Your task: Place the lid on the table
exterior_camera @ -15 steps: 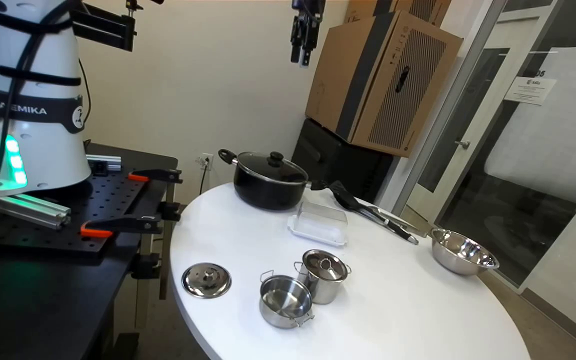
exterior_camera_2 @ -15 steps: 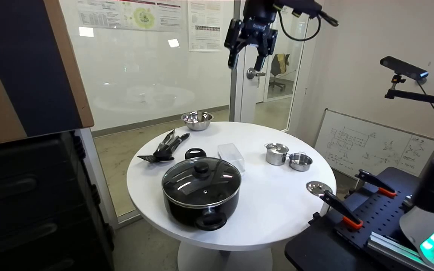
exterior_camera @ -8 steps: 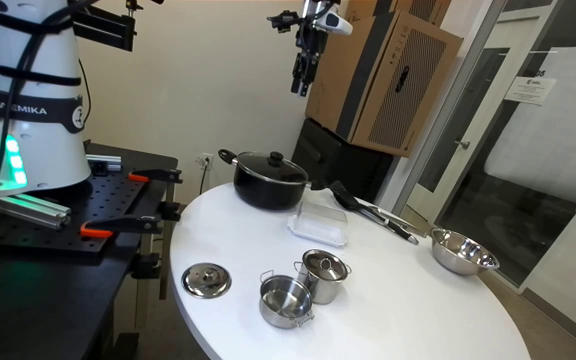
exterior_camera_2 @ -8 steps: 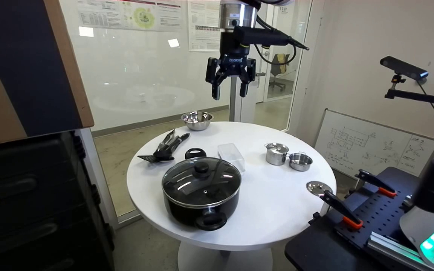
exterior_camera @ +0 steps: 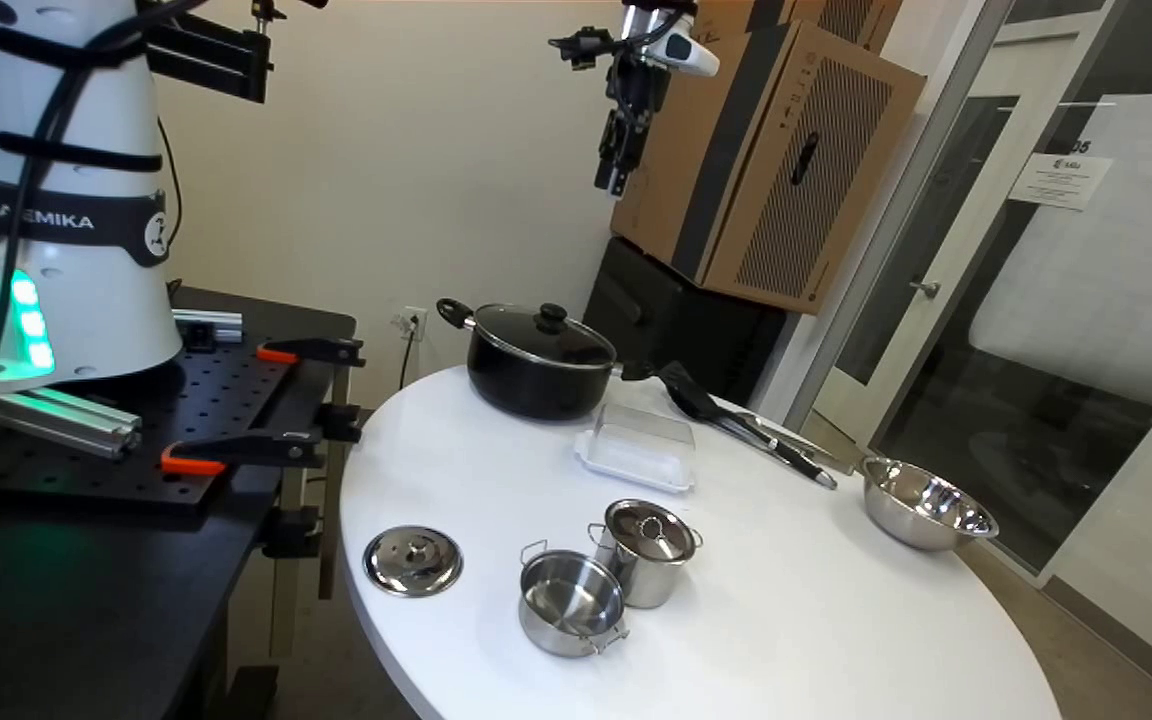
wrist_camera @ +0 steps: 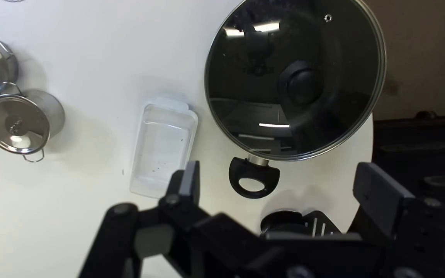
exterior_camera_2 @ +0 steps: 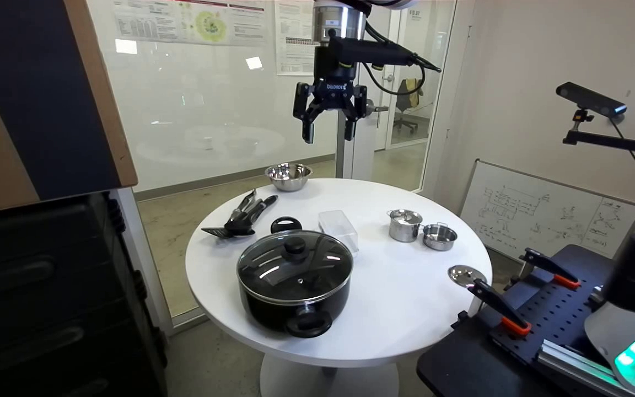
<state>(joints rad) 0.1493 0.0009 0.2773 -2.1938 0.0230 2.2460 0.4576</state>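
The lid, clear dark glass with a metal rim and black knob, sits on the black pot in both exterior views (exterior_camera: 521,335) (exterior_camera_2: 317,273) and in the wrist view (wrist_camera: 315,119). The pot (exterior_camera_2: 262,311) stands on the round white table (exterior_camera_2: 400,298), near its edge. My gripper is open and empty, high above the table in both exterior views (exterior_camera: 610,186) (exterior_camera_2: 328,138). In the wrist view my fingers (wrist_camera: 280,181) are wide apart; a pot handle (wrist_camera: 245,189) and the utensils show between them. The lid lies beyond the fingertips.
A clear plastic box (exterior_camera: 639,450) stands beside the pot. Black utensils (exterior_camera: 736,425) and a steel bowl (exterior_camera: 921,510) lie further along. A lidded small steel pot (exterior_camera: 648,575), an open one (exterior_camera: 566,610) and a silver disc (exterior_camera: 413,562) are also on the table. Cardboard boxes (exterior_camera: 766,170) are stacked behind.
My gripper has come down from higher up, then shifted slightly sideways, toward the left in an exterior view. It stays open. The lid, pot and other objects have not moved.
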